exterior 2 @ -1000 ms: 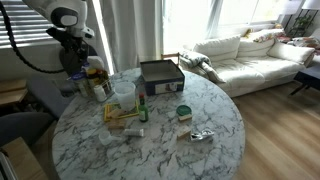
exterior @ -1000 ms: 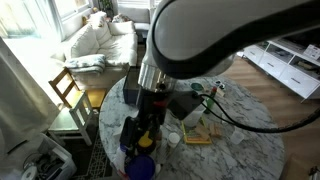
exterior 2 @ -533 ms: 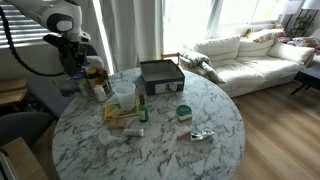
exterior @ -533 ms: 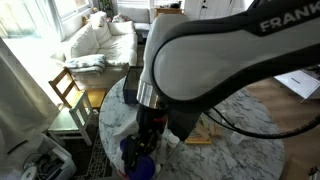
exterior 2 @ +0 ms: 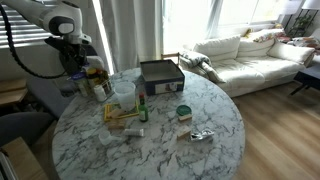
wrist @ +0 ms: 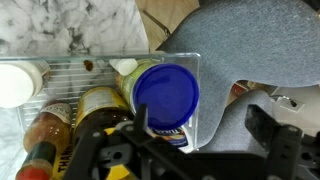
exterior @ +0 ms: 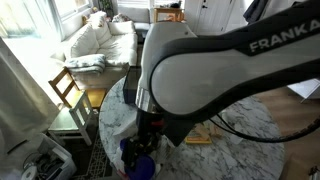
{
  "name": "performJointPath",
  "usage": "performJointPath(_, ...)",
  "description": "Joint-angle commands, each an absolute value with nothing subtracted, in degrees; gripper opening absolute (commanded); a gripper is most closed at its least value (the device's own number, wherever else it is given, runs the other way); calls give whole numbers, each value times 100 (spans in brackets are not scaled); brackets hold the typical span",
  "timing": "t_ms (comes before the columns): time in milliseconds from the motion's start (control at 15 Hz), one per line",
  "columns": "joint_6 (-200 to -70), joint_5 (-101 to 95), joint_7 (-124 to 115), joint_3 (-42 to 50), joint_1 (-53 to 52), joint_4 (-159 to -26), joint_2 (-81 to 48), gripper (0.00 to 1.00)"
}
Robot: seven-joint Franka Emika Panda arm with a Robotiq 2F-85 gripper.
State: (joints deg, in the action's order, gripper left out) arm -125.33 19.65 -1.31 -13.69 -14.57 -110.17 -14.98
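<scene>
My gripper (wrist: 200, 125) is open and empty. It hangs over the outer end of a clear bin (wrist: 100, 62) at the edge of a round marble table (exterior 2: 170, 150). A blue-lidded jar (wrist: 167, 95) stands in the bin's end, just inside my left finger. An amber bottle (wrist: 95, 105), a red sauce bottle (wrist: 45, 125) and a white-capped bottle (wrist: 15, 85) stand beside it. My right finger is past the bin's wall, over a grey chair seat (wrist: 240, 50). The gripper (exterior: 140, 150) and the jar (exterior: 143, 168) also show in an exterior view. In an exterior view the gripper (exterior 2: 75, 65) is above the bin (exterior 2: 92, 82).
On the table are a dark box (exterior 2: 160, 72), a clear cup (exterior 2: 124, 95), a small green bottle (exterior 2: 142, 110), a green-lidded tub (exterior 2: 183, 112) and crumpled foil (exterior 2: 202, 135). A grey chair (exterior 2: 20, 125) stands by the table; a white sofa (exterior 2: 250, 55) is behind.
The arm has swung a little closer to one exterior camera and the gripper has dropped slightly over the bin. The objects have not moved.
</scene>
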Motion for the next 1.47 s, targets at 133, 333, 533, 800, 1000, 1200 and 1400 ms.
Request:
performJointPath(133, -12853, 1306, -754, -1340, -1655, -11058, -1714, 100)
performJointPath(333, -12809, 1177, -924, -1349, -1710, -11055, -1767, 100)
performJointPath(533, -12726, 1204, -1167, -1373, -1776, -11039, -1822, 100)
performJointPath(800, -12712, 1028, -1684, -1325, -1940, -11060, -1875, 100)
performJointPath(1000, -12714, 824, -1922, -1300, -2018, -11101, -1910, 100)
performJointPath(1200, -12656, 598, -2090, -1264, -2056, -11120, -1906, 100)
performJointPath(1400, -12604, 408, -2216, -1238, -2075, -11114, -1887, 100)
